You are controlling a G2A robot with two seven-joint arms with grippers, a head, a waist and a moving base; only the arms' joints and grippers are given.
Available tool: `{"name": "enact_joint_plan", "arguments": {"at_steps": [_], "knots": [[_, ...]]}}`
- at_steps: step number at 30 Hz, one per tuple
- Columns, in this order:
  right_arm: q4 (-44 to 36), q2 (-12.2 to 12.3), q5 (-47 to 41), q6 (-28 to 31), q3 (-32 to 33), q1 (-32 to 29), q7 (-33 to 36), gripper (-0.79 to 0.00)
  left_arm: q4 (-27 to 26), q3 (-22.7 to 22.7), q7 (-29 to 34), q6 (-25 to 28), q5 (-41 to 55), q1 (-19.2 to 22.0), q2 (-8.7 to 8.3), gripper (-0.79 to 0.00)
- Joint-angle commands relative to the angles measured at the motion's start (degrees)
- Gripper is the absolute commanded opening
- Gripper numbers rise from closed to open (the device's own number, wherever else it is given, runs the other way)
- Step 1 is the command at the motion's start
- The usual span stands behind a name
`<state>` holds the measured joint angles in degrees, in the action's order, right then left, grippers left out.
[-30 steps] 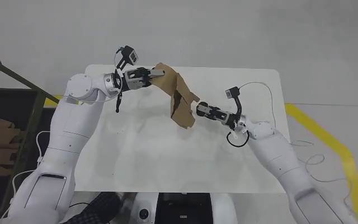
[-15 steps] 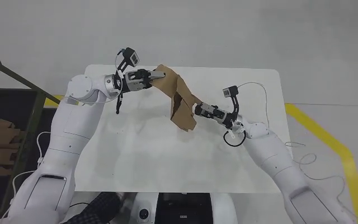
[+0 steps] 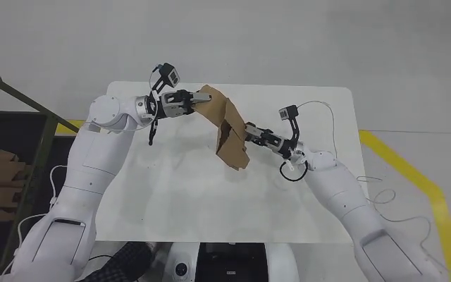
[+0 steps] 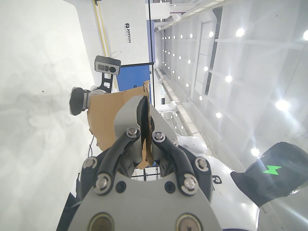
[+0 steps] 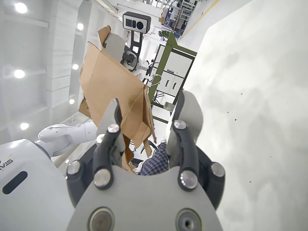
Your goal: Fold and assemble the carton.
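Brown corrugated board: the carton (image 3: 229, 130) is held in the air above the far half of the white table (image 3: 176, 204), roughly midway between its left and right edges, and slopes down toward the near side. Whether its lowest corner touches the tabletop cannot be told.

Left gripper (image 4: 145, 106): jaws clamped on the edge of an upper flap, near the middle of the table's far edge. The bite is deep, with board along the full length of the fingers.

Right gripper (image 5: 149, 99): jaws apart at the carton's right side. A lower corner of the board lies between the fingers, and one finger is close against a panel. No grip is made.

Risks, as judged:
- The carton's weight appears to hang on the left grip alone. Even a deep bite on a single flap could slip, or the flap could bend at its crease and let the body swing.
- If the right jaws close where they stand, they may catch two layers or a loose flap instead of one wall, which would crush or mis-fold the board.
- The arms pulling apart once both are clamped could tear the flap.

Container: the carton is only partly opened, with panels skewed and flaps loose, and it is not yet a box. Nothing is seen inside it.
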<state>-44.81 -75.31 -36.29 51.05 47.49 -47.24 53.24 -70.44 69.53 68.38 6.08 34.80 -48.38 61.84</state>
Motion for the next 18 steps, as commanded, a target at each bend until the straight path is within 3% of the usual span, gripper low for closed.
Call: {"name": "enact_joint_plan", "arguments": {"at_steps": [1,13,14,15,16,17,18], "knots": [[0.12,-0.03,0.01,0.08,0.18,0.01,-0.09,-0.767,0.25,0.03,0.10,-0.03,0.05,0.09,0.00,-0.785],[-1.96,0.42,-2.14,-0.84,1.75,-1.08,0.83,-0.785,3.38,0.92,1.58,0.10,1.09,0.70,-0.17,-0.785],[-2.28,0.51,-2.31,-0.98,1.92,-1.20,0.98,-0.785,3.71,1.00,1.84,0.19,1.17,0.82,-0.19,-0.748],[-2.53,0.61,-2.42,-1.14,2.10,-1.29,1.13,-0.785,3.95,1.03,2.30,0.29,1.29,0.94,-0.20,-0.646],[-2.80,0.70,-2.48,-1.23,2.28,-1.38,1.23,-0.785,4.23,1.06,2.67,0.40,1.33,1.05,-0.21,-0.465],[-3.02,0.80,-2.47,-1.32,2.44,-1.47,1.32,-0.785,4.46,1.05,3.10,0.51,1.38,1.17,-0.22,0.000],[-3.25,0.88,-2.50,-1.40,2.61,-1.55,1.39,-0.785,4.79,1.04,3.70,0.46,1.55,1.31,-0.23,0.000]]}}
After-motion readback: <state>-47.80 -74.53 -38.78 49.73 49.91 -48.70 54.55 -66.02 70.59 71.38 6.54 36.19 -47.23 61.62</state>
